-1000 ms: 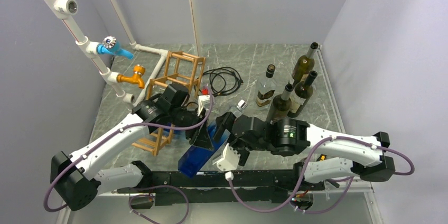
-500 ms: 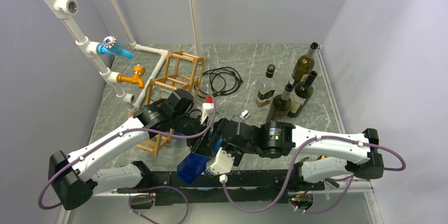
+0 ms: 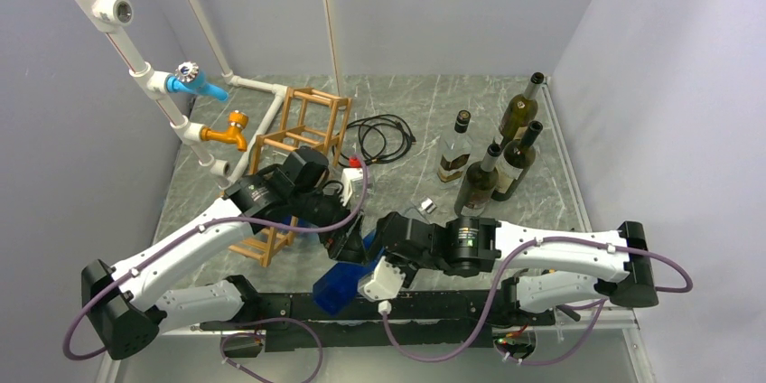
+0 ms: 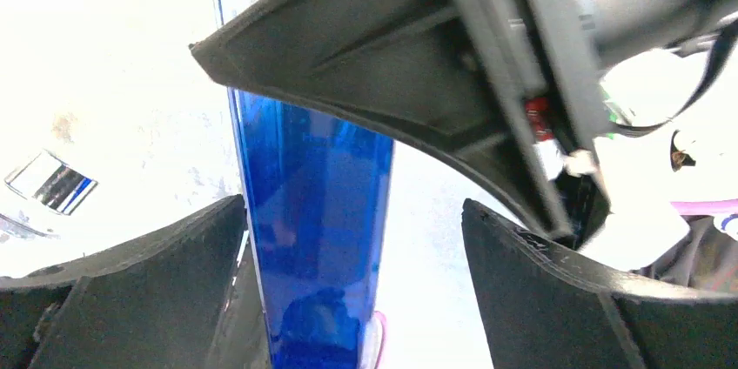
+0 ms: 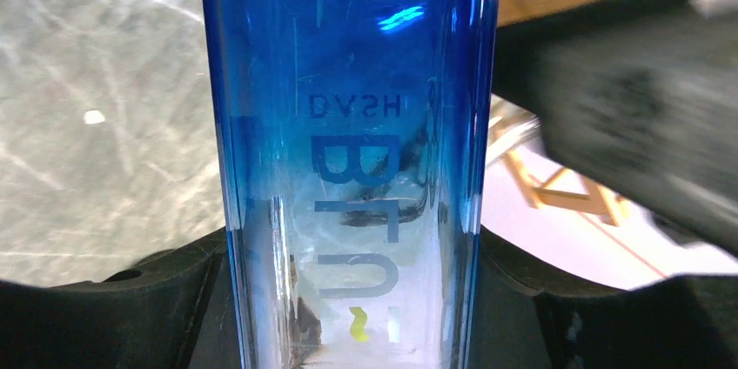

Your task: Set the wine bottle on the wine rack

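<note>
The wine bottle (image 3: pixel 340 281) is a square blue glass one, tilted, with its base over the near rail between the two arms. In the right wrist view the bottle (image 5: pixel 348 117) fills the gap and my right gripper (image 5: pixel 352 243) is shut on it, both fingers against its sides. In the left wrist view the bottle (image 4: pixel 313 204) lies beside the left finger while my left gripper (image 4: pixel 352 212) stands open, with a wide gap to its other finger. The wine rack (image 3: pixel 303 135), an orange-brown stick lattice, stands behind the left arm; some of its sticks (image 5: pixel 557 191) show past the bottle.
Several dark and clear wine bottles (image 3: pixel 492 162) stand at the back right. A black cable (image 3: pixel 379 137) lies coiled beside the rack. White pipes with a blue tap (image 3: pixel 194 83) and an orange tap (image 3: pixel 230 130) run along the left. A small silver object (image 3: pixel 425 206) shows beyond the right wrist.
The right gripper came in from the right and shut on the blue bottle. The left gripper then opened off it. The bottle shifted slightly toward the near edge.
</note>
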